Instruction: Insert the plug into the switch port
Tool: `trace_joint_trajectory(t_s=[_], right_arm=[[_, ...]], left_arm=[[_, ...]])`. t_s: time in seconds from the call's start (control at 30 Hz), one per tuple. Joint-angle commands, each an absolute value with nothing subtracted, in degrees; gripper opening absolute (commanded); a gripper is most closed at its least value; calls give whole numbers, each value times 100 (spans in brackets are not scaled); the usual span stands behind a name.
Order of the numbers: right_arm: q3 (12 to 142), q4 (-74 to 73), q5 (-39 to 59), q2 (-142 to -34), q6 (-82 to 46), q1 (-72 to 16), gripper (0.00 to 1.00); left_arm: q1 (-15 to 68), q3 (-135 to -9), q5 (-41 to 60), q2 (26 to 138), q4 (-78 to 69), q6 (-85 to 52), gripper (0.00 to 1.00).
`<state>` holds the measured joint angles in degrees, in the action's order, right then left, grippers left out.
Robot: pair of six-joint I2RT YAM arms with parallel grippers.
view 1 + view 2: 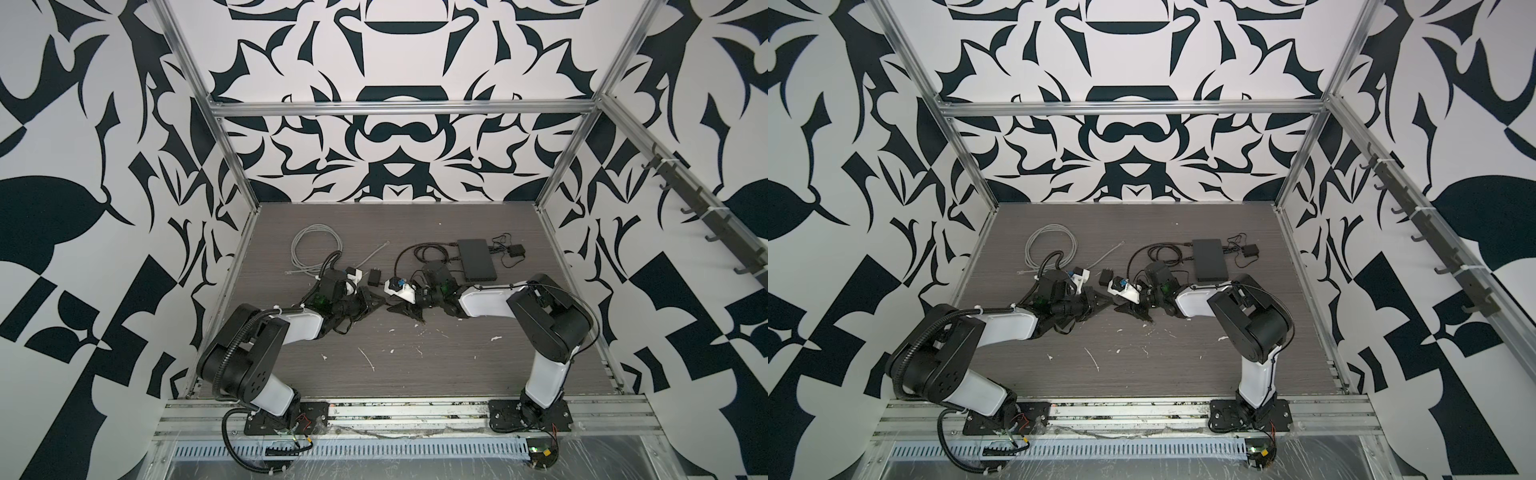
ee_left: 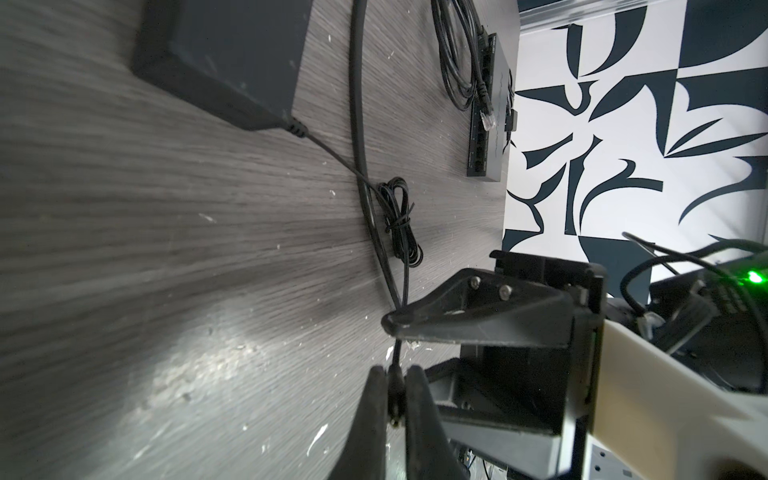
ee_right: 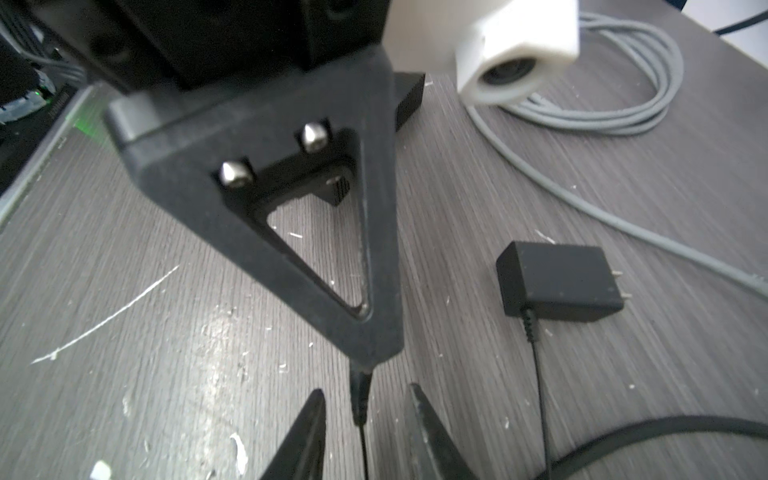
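Low over the table [image 1: 415, 365], the left gripper [image 2: 395, 372] pinches the thin black plug [image 2: 395, 399] tight between its fingers, its arm stretched forward and angled toward the middle. Facing it tip to tip, the right gripper [image 3: 366, 390] has its jaws partly parted either side of the same plug, with gaps showing. The switch [image 1: 476, 258] lies well apart, beyond the right arm's wrist.

You have two matching arms: the left arm [image 1: 299, 326] and right arm [image 1: 482, 303] both pair glossy white link shells with black joint housings. A ribbed black hose [image 1: 227, 353] runs along the left one, and the left gripper [image 3: 369, 358] shows a black triangular finger [image 3: 187, 137] fixed with two silver screws [image 3: 236, 172].
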<state>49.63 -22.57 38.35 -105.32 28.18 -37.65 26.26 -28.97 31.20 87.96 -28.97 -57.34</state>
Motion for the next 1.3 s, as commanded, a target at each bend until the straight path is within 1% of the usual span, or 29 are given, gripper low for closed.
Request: trace_joint_trajectory(t_s=[0.0, 0.1, 0.27, 0.37, 0.47, 0.53, 0.6, 0.67, 0.73, 0.9, 0.93, 1.1, 1.2, 1.27], right_arm=[[4939, -2553, 3999, -10407, 2729, -3806, 32], [4932, -2535, 4001, -10397, 2768, -3805, 27], [4888, -2630, 4023, -10391, 2759, -3806, 22], [4844, -2764, 4074, -10397, 2724, -3821, 22], [4857, -2759, 4077, -10407, 2733, -3823, 19], [4856, -2759, 4090, -10415, 2741, -3823, 19], [4877, -2753, 4074, -10432, 2739, -3832, 21], [4895, -2768, 4060, -10453, 2748, -3841, 21], [4904, -2769, 4069, -10462, 2750, -3845, 18], [4888, -2754, 4083, -10442, 2769, -3850, 4], [4878, -2756, 4099, -10441, 2766, -3855, 2], [4904, -2690, 4107, -10435, 2775, -3863, 3], [4960, -2592, 4122, -10450, 2794, -3872, 13], [4998, -2517, 4079, -10464, 2842, -3883, 15]], left_arm=[[2593, -3015, 3182, 8650, -2772, -5665, 6], [2593, -3021, 3190, 8641, -2762, -5656, 6], [2593, -3015, 3197, 8640, -2764, -5660, 6], [2593, -3015, 3190, 8640, -2751, -5660, 6], [2593, -3015, 3190, 8639, -2757, -5672, 5], [2595, -3011, 3198, 8622, -2763, -5669, 5], [2599, -3022, 3217, 8629, -2785, -5695, 5], [2593, -3024, 3226, 8624, -2787, -5695, 5], [2593, -3023, 3227, 8615, -2786, -5695, 5], [2584, -3010, 3219, 8629, -2794, -5704, 5], [2584, -3012, 3217, 8631, -2795, -5704, 5], [2584, -3006, 3222, 8630, -2834, -5741, 5], [2577, -3020, 3260, 8609, -2860, -5762, 5], [2582, -3023, 3277, 8597, -2844, -5757, 5]])
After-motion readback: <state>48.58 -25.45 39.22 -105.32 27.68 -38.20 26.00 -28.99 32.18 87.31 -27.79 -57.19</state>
